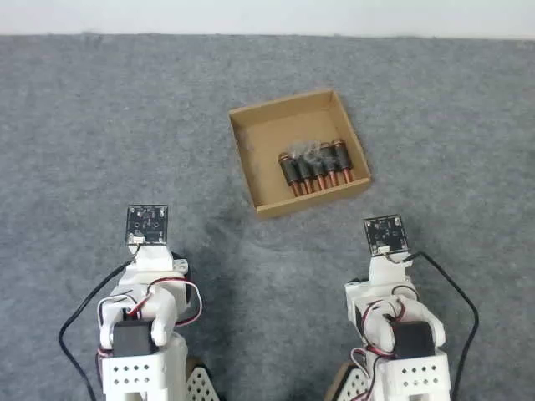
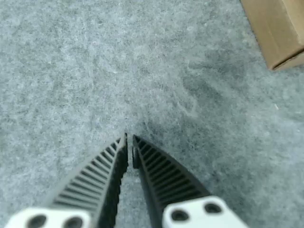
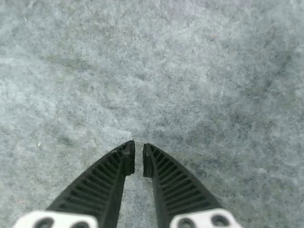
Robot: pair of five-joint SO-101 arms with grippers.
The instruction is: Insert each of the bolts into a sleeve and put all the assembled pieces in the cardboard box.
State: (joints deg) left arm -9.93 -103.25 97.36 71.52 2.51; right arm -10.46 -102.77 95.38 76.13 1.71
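Observation:
The cardboard box [image 1: 251, 159] sits on the grey felt toward the far middle of the table. Inside it several dark sleeves with copper-coloured bolts [image 1: 313, 170] lie side by side along its near wall. Both arms are folded back at the near edge, well short of the box. My left gripper [image 2: 129, 138] hangs over bare felt with its ribbed fingers closed together and nothing between them; a corner of the box [image 2: 280, 33] shows beyond it. My right gripper [image 3: 138, 147] is likewise shut over bare felt, holding nothing.
Grey felt covers the whole table [image 1: 100, 125]. The left arm's base [image 1: 142, 359] and the right arm's base [image 1: 401, 359] stand at the near edge with their cables trailing beside them.

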